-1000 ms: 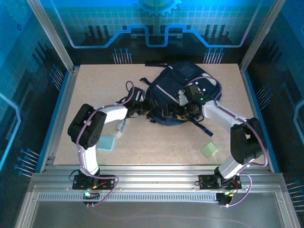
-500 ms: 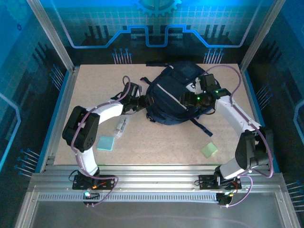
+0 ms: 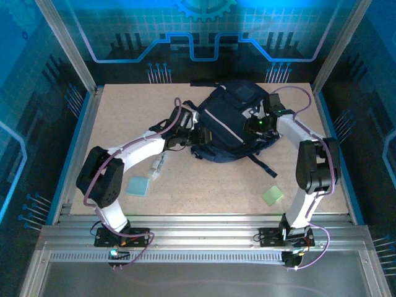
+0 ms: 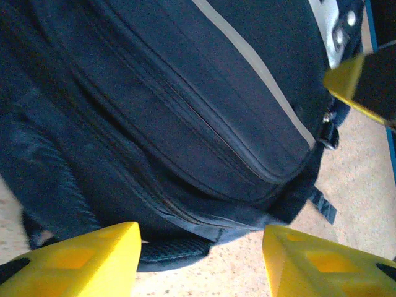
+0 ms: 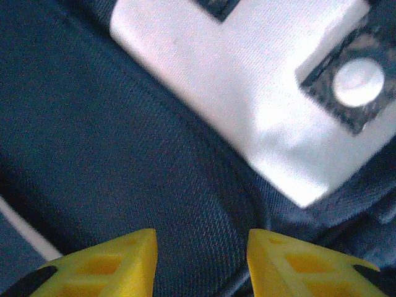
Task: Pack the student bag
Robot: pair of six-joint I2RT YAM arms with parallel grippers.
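The student bag (image 3: 232, 120), dark navy with light grey patches and thin white stripes, lies flat in the far middle of the table. My left gripper (image 3: 197, 133) is at its left edge. In the left wrist view the left gripper (image 4: 201, 263) is open, its yellow fingers (image 4: 80, 260) astride the bag's (image 4: 185, 111) lower rim with bare table between them. My right gripper (image 3: 253, 127) rests on the bag's right side. Seen from the right wrist, the right gripper (image 5: 201, 266) has its jaws apart over navy fabric (image 5: 124, 154) beside a grey patch (image 5: 247, 93).
A teal square pad (image 3: 139, 185) and a small pale case (image 3: 159, 164) lie near the left arm. A green square pad (image 3: 272, 195) lies front right. A dark strap (image 3: 263, 166) trails from the bag toward the front. Blue rails (image 3: 83, 133) edge the table.
The right arm drew its elbow in while its gripper moved to the bag's right side, and its jaws narrowed. The left gripper rose at the bag's left edge.
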